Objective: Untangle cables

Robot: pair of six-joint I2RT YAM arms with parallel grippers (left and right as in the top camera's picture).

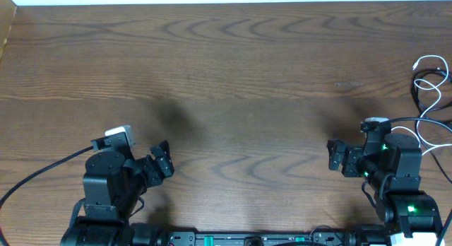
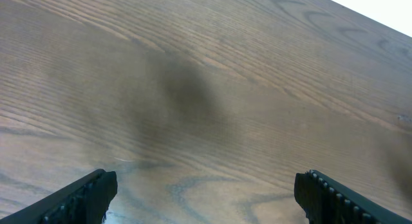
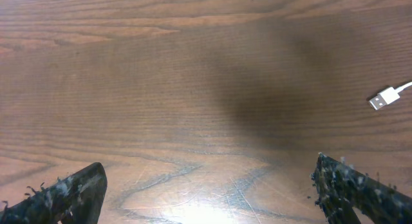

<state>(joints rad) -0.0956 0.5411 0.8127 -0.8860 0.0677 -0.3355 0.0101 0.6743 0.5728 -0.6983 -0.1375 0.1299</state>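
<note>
A white cable (image 1: 432,97) and a black cable (image 1: 422,85) lie looped together at the table's far right edge, partly cut off by the frame. A white USB plug (image 3: 385,98) on a white cord shows at the right of the right wrist view. My left gripper (image 1: 162,162) is open and empty at the front left, far from the cables; its fingers (image 2: 206,195) frame bare wood. My right gripper (image 1: 336,155) is open and empty at the front right, left of the cables; its fingers (image 3: 212,192) hold nothing.
The wooden table (image 1: 233,83) fills the view, with a white edge along the back. A thick black wire (image 1: 35,179) runs from the left arm off the front left. The arm bases stand along the front edge.
</note>
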